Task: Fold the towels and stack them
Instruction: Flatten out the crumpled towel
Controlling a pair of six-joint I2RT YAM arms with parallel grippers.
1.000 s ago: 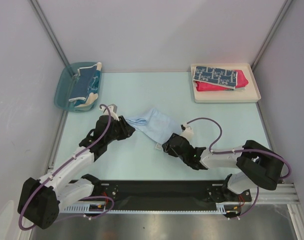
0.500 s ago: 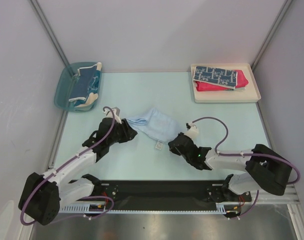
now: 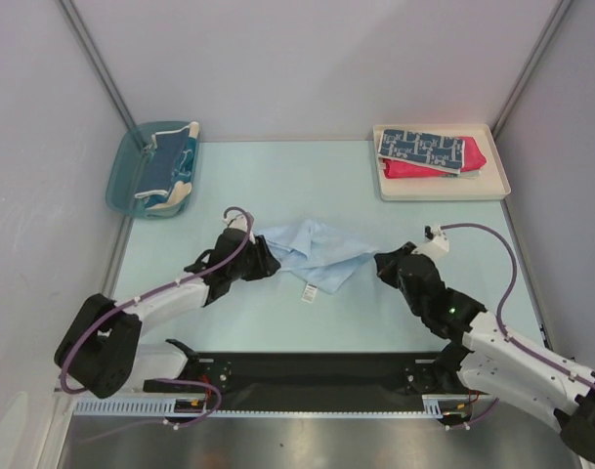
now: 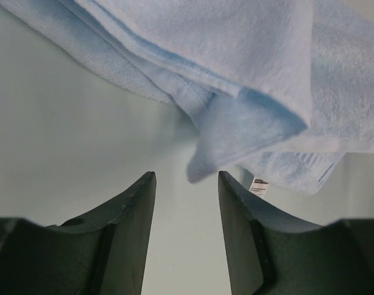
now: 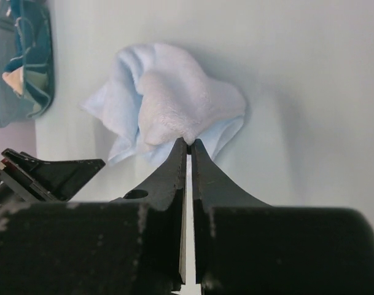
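**Top external view.** The light-blue towel [image 3: 312,249] lies rumpled and partly spread at the middle of the desk [image 3: 277,186]. It serves as the reference point for all positions below.
- The left pincer [image 3: 268,262] sits at the towel's left end.
- The right pincer [image 3: 383,262] sits at the towel's right end, on its pulled-out corner.
- A small white label [image 3: 310,293] projects from the towel's near edge. Its print is too small to read.
- The translucent blue bin [image 3: 121,176] stands well apart, to the far left of the towel. It contains a dark-blue towel [image 3: 165,166] and a beige towel [image 3: 170,200].
- The cream tray [image 3: 444,188] stands well apart, to the far right of the towel. In it, a navy patterned towel [image 3: 421,147] lies on a red towel [image 3: 414,169]. No lettering on either is legible.

**Left wrist view.** The left pincer [image 4: 187,184] is spread apart and has hold of nothing. Bare desk [image 4: 64,141] shows between its fingers [image 4: 131,215]. A folded corner of the light-blue towel [image 4: 236,74] hangs just ahead of the fingertips. The label [image 4: 258,184] shows dark marks that cannot be read.

**Right wrist view.** The right pincer [image 5: 188,142] is closed, and its tips pinch the near edge of the light-blue towel [image 5: 174,104]. The cloth bunches into a mound beyond the tips. The bin [image 5: 21,61] appears beyond the towel, at the upper left.
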